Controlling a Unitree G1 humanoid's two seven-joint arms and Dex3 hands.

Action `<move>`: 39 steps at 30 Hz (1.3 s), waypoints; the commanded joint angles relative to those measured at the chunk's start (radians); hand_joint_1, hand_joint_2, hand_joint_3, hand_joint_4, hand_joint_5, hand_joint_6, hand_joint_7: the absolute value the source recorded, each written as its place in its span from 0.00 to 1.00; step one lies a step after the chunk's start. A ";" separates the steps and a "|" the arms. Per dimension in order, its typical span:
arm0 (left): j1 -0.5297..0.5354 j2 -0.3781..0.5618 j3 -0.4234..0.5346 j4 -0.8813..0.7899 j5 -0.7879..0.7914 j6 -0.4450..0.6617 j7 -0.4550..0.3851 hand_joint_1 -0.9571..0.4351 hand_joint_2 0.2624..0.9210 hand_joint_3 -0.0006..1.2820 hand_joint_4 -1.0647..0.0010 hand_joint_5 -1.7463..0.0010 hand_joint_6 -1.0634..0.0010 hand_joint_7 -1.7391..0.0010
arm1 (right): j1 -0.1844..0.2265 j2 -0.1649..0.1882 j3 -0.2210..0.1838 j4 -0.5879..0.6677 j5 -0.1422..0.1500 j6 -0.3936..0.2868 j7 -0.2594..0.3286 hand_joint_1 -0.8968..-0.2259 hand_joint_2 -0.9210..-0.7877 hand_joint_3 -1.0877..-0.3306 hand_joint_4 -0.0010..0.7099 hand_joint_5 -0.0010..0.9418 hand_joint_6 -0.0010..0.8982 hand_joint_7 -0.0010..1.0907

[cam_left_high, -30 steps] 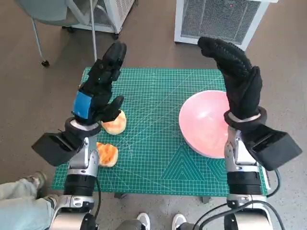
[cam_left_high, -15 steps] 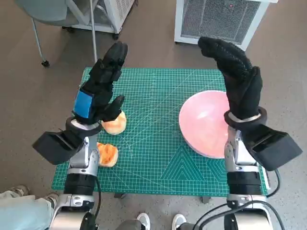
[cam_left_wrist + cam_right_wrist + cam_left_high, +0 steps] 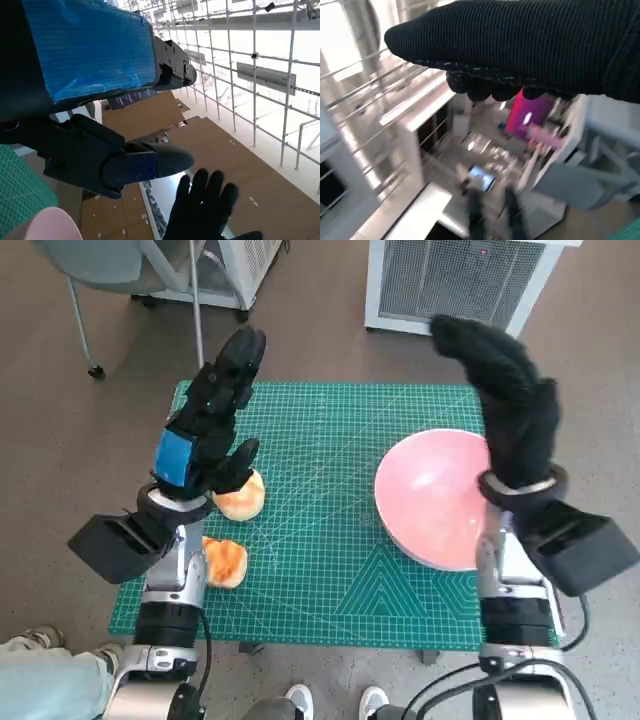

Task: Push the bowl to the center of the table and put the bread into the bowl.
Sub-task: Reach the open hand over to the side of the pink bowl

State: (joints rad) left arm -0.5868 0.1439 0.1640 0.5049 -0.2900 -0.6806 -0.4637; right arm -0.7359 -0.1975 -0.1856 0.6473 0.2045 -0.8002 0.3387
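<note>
Across the middle of the head view the table (image 3: 320, 570) is spread, its top covered by a green gridded cutting mat, and on it everything is waiting. Toward the right of the frame the pink bowl (image 3: 430, 495) is seen, close to the mat's right edge and well off centre, so the push is judged not yet done. It looks like a smooth, rigid, light shell; on the mat it is expected to slide readily, and a flat press low on its outer right wall is judged safer than a shove at the rim, which could tip it.

Above the bowl's right side the right hand (image 3: 510, 400) is raised, gloved fingers extended and apart, nothing held, no contact with the bowl made out.

At the left of the frame the left hand (image 3: 205, 430) is lifted clear, fingers spread, nothing grasped; its thumb is well clear of the bread (image 3: 240, 497).

Lower left, a second bread piece (image 3: 222, 562) lies partly hidden by the left forearm. Both pieces look soft, light and easily crushed, with a browned crust; a gentle pinch across the sides of the roll is judged best, not a squeeze from the top.
</note>
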 commanded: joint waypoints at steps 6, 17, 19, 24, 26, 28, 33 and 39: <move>-0.025 -0.006 0.015 0.053 -0.018 -0.033 -0.009 0.22 1.00 0.40 0.87 1.00 0.73 1.00 | -0.055 -0.115 -0.058 0.356 -0.182 -0.003 -0.330 0.26 0.00 0.33 0.40 0.01 0.02 0.60; -0.029 -0.009 0.013 0.056 -0.021 -0.038 -0.006 0.22 1.00 0.40 0.87 1.00 0.73 1.00 | -0.069 -0.168 -0.075 0.566 -0.174 0.080 -0.379 0.34 0.00 0.30 0.37 0.00 0.06 0.50; -0.028 -0.009 0.013 0.054 -0.022 -0.039 -0.007 0.22 1.00 0.40 0.87 1.00 0.73 1.00 | -0.064 -0.168 -0.076 0.580 -0.176 0.091 -0.384 0.35 0.00 0.30 0.36 0.00 0.07 0.50; -0.030 -0.007 0.015 0.059 -0.022 -0.039 -0.007 0.22 1.00 0.40 0.87 1.00 0.73 1.00 | -0.049 -0.159 -0.066 0.607 -0.193 0.111 -0.405 0.36 0.00 0.28 0.34 0.00 0.06 0.49; -0.029 -0.008 0.015 0.056 -0.023 -0.036 -0.005 0.22 1.00 0.40 0.87 1.00 0.73 1.00 | -0.044 -0.152 -0.067 0.616 -0.192 0.121 -0.400 0.36 0.00 0.28 0.33 0.00 0.06 0.49; -0.028 -0.008 0.015 0.051 -0.024 -0.033 -0.004 0.22 1.00 0.40 0.87 1.00 0.73 1.00 | -0.038 -0.144 -0.072 0.624 -0.185 0.133 -0.388 0.36 0.00 0.28 0.32 0.00 0.06 0.49; -0.022 -0.006 0.015 0.038 -0.026 -0.025 -0.003 0.22 1.00 0.40 0.87 1.00 0.73 1.00 | -0.029 -0.119 -0.088 0.645 -0.164 0.180 -0.362 0.37 0.00 0.29 0.31 0.00 0.07 0.49; -0.013 0.002 0.015 0.024 -0.017 -0.025 0.005 0.21 1.00 0.40 0.87 1.00 0.72 1.00 | -0.015 -0.080 -0.103 0.659 -0.142 0.221 -0.332 0.39 0.00 0.28 0.31 0.00 0.07 0.48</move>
State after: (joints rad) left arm -0.6049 0.1387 0.1743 0.5557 -0.3112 -0.7069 -0.4637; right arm -0.7831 -0.3077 -0.2771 1.2826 0.0438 -0.6165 -0.0151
